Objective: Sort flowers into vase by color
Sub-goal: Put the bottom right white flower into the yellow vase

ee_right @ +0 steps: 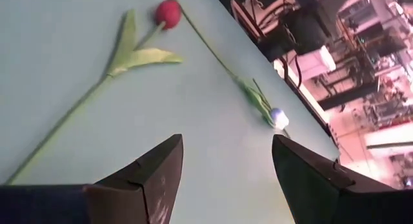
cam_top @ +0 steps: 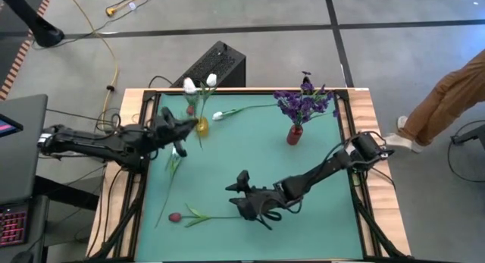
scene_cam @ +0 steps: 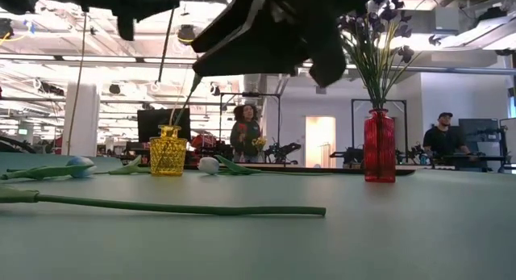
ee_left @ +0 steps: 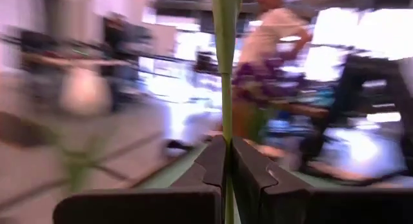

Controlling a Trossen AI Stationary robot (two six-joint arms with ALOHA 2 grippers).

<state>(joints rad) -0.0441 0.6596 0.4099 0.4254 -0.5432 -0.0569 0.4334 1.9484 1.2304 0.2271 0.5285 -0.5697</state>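
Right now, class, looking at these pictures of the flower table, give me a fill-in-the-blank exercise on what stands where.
1. The purple spray stands in the ____ vase.
2. The left gripper's jaws are shut on a green ____.
3. The right gripper hovers with its jaws ____ near the red tulip lying on the mat.
4. A white tulip stands in the ____ vase.

Missing words: red; stem; open; yellow

Green table (cam_top: 303, 195) bears red tulip (cam_top: 175, 217), yellow vase (cam_top: 202, 126), red vase (cam_top: 294, 135).

Two vases (cam_top: 202, 126), perhaps six flowers (cam_top: 198, 215)
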